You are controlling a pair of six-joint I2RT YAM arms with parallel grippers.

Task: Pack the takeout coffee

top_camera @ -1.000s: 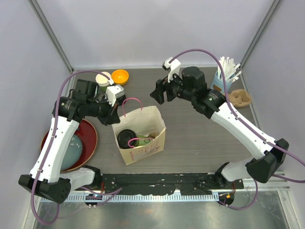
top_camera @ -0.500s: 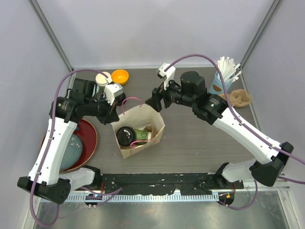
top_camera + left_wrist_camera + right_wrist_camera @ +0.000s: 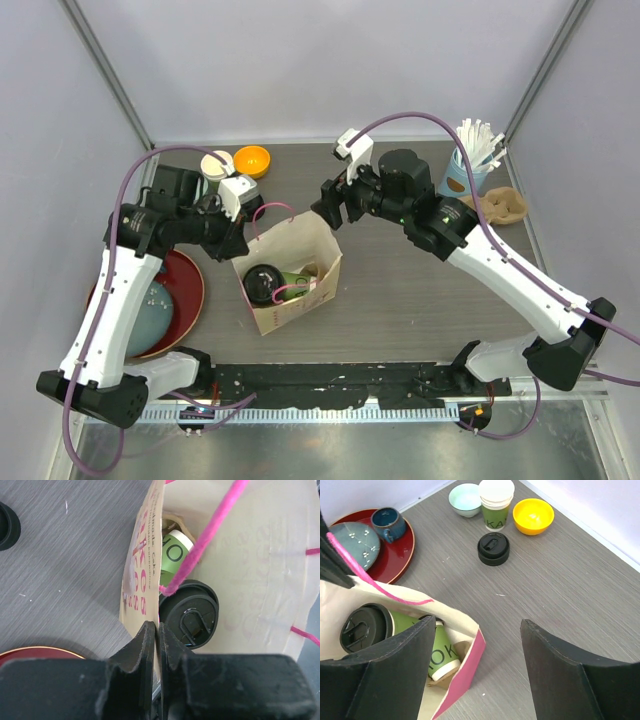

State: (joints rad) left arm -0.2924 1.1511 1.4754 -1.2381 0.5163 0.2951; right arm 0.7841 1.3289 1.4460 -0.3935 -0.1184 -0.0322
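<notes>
I find the bag (image 3: 292, 306) now tilted leftward, cups (image 3: 266, 284) packed inside. The left gripper (image 3: 155, 627) clamps its rim; the right gripper (image 3: 477, 624) hangs open.

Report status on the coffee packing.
Left gripper shut on bag rim; right gripper open at bag edge. Two green cups lying inside. Pink handle crosses opening.

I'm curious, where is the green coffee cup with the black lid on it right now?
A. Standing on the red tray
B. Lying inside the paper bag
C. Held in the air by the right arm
B: the lidded green cup lies on its side inside the open paper bag, as both the overhead and wrist views show.
</notes>
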